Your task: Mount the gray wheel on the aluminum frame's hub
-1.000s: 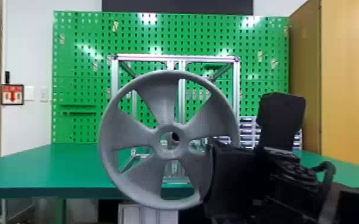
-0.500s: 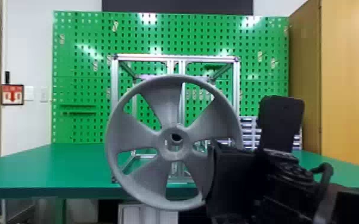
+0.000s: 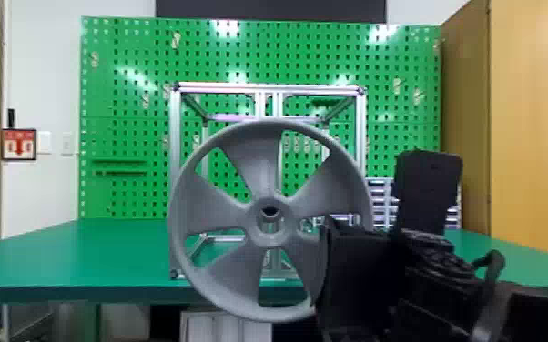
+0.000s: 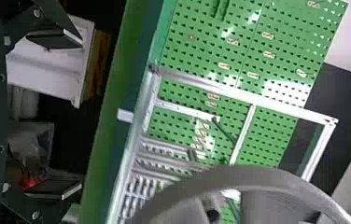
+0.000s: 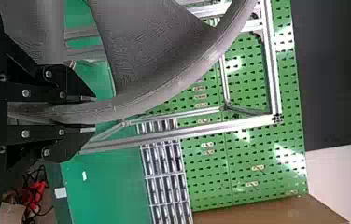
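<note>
The gray wheel (image 3: pixel 261 159), a round piece with five broad spokes and a thick central hub (image 3: pixel 268 238), stands upright with its flat side toward the head camera. It is in the right gripper (image 3: pixel 355 273), which meets its lower right part in the head view, so most of the wheel lies to the left of that gripper. In the right wrist view the right gripper (image 5: pixel 91 114) has its two black fingers drawn in narrow, one on each side of the rim (a proper pinch, with the rim running right between them).

Beyond the wheel and the gripper stands the silvery aluminum frame (image 3: pixel 175 132), a boxy structure of straight bars with a double upright in the middle. The wheel's hub overlaps that middle part from the head camera (whether the two touch, I cannot tell). The frame rests on the green tabletop (image 3: pixel 59 254), near its front edge.

The left gripper (image 4: pixel 79 114) is wide, nothing between its fingers; the wheel's rim curves past farther out from it, apart from the fingertips.

Farther off, past the right gripper, is a rack of small drawers (image 3: pixel 380 195), and behind the frame rises a green perforated board (image 3: pixel 127 100). A light wooden cabinet (image 3: pixel 532 113) stands beyond the gripper to its right.
</note>
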